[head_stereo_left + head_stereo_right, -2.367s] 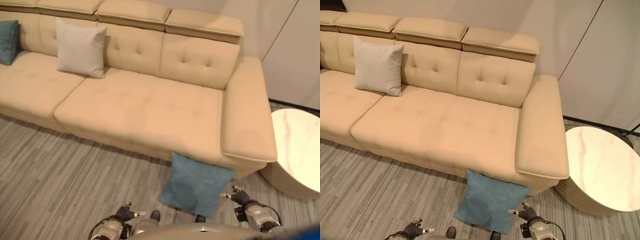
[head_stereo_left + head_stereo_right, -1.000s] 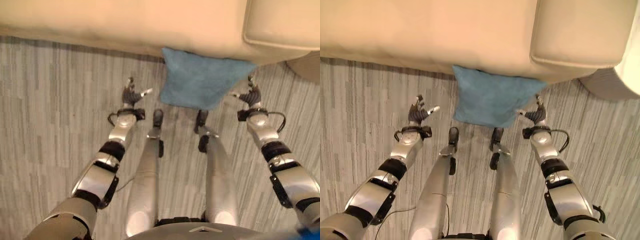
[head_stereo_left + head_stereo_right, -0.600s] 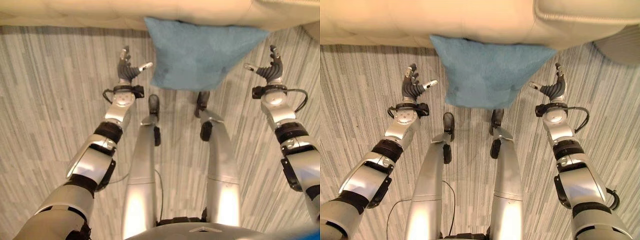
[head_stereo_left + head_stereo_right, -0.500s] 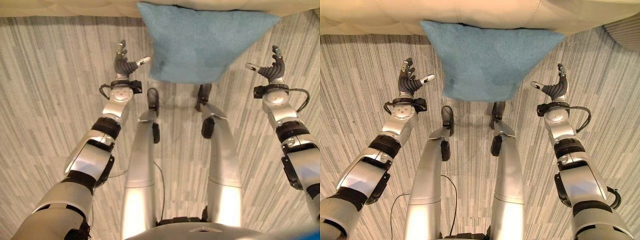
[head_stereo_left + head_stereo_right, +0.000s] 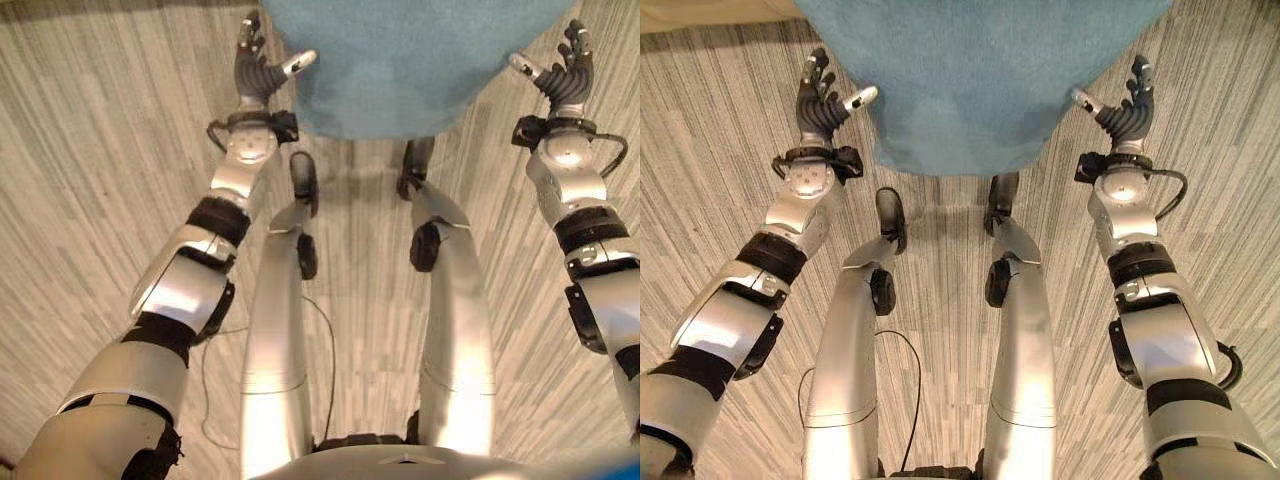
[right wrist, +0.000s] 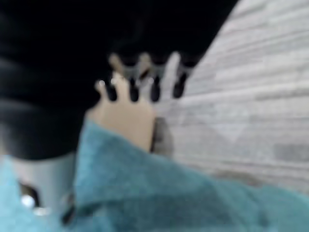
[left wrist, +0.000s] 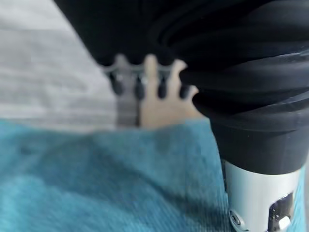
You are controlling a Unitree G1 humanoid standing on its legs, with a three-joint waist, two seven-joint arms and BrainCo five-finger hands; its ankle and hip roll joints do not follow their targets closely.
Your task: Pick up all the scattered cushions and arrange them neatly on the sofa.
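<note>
Blue cushion [image 5: 970, 80] closer, sofa [image 6: 128, 116] wrist-visible

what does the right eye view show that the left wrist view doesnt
The right eye view takes in both hands at once: the left hand and the right hand, open, one at each side of the blue cushion, with the cushion's near edge between them. The left wrist view instead looks along the left hand's own fingers from close up, with a beige patch just past them. Both show the blue cushion and the grey striped floor.
</note>
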